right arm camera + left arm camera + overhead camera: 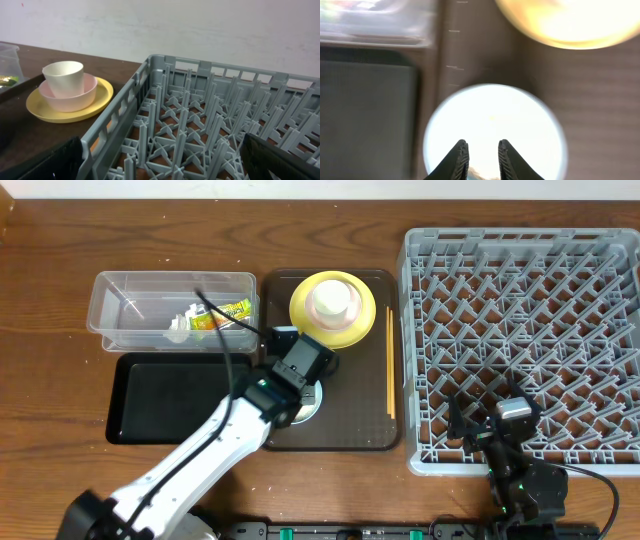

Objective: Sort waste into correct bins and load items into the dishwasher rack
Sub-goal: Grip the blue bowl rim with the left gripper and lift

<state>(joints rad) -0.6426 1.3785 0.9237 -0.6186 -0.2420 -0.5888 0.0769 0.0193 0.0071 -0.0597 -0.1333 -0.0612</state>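
Two fingers (456, 161) over one blue bowl (495, 112)

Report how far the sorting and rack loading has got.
Done: snack wrapper and tissue lie in the clear tub. In hand: the left gripper hangs open over the light blue bowl, not gripping. Left: the dishwasher rack shows nothing loaded; yellow plate, pink bowl, white cup and chopsticks sit on the brown tray.
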